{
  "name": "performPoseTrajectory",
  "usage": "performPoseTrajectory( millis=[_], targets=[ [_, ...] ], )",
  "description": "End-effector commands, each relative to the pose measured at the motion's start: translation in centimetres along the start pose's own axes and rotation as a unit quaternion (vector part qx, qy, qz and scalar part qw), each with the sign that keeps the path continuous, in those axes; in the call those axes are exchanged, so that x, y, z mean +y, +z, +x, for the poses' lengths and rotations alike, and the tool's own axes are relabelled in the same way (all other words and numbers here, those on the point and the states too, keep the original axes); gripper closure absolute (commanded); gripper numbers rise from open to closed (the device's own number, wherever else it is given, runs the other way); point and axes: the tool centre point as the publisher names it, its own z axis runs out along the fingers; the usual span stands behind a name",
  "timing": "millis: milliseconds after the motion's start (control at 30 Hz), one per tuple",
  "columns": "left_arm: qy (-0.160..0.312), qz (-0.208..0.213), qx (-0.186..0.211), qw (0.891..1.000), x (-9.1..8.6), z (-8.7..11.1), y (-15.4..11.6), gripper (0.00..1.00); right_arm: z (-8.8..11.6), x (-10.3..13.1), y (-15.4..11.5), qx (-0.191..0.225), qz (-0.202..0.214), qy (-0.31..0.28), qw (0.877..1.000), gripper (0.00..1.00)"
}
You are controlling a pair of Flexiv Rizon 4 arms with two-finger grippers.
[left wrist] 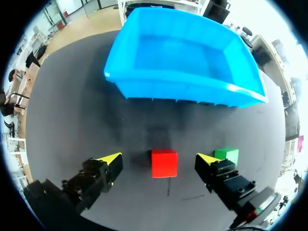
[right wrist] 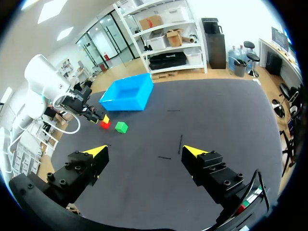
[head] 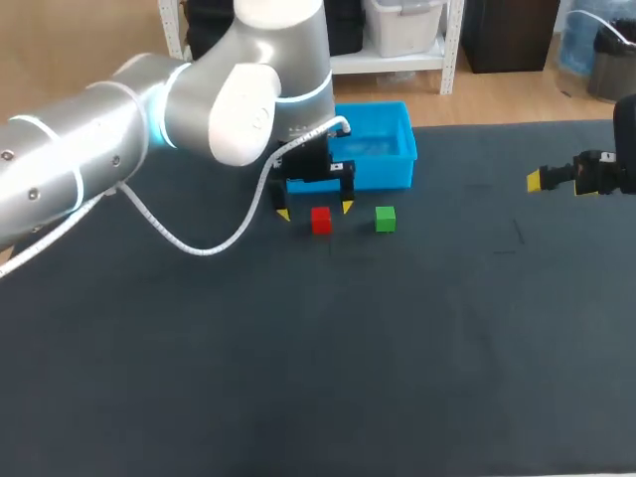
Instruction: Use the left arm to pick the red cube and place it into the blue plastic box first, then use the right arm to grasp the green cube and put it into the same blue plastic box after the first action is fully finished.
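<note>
Dark worktop [head: 298, 378] | blue box [head: 383, 175] empty, red cube [head: 320, 220] and green cube [head: 386, 219] just before it | left tool [head: 315, 210] wide, red cube between fingers, ungripped | right tool [right wrist: 145, 151] wide, empty, well apart | progress: nothing placed, both picks left.

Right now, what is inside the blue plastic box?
Nothing shows inside the blue plastic box, only its bare blue floor. The red cube and green cube sit on the table outside it. Its near wall hides a strip of floor.
</note>
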Motion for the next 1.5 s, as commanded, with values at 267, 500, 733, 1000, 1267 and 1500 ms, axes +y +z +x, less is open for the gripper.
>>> performPoseTrajectory(
  millis=[267, 500, 733, 1000, 1267, 1500],
  targets=[
    [-0.007, -0.005, 0.011, 1.000, 0.1, -0.2, 1.0, 0.00, 0.0, 0.0, 0.0, 0.000, 0.000, 0.000, 1.000, 0.00],
    [-0.008, -0.008, 0.011, 1.000, 0.2, -0.1, 1.5, 0.00, 0.0, 0.0, 0.0, 0.000, 0.000, 0.000, 1.000, 0.00],
    [-0.008, -0.011, 0.011, 1.000, 0.1, -0.1, 2.0, 0.69, 0.0, 0.0, 0.0, 0.000, 0.000, 0.000, 1.000, 0.00],
    [-0.005, -0.013, 0.007, 1.000, 0.0, -0.1, 2.1, 1.00, 0.0, 0.0, 0.0, 0.000, 0.000, 0.000, 1.000, 0.00],
    [-0.002, -0.013, 0.004, 1.000, -0.1, -0.2, 2.1, 1.00, 0.0, 0.0, 0.0, 0.000, 0.000, 0.000, 1.000, 0.00],
    [0.004, -0.014, -0.003, 1.000, -0.3, -0.3, 1.3, 1.00, 0.0, 0.0, 0.0, 0.000, 0.000, 0.000, 1.000, 0.00]
  ],
)
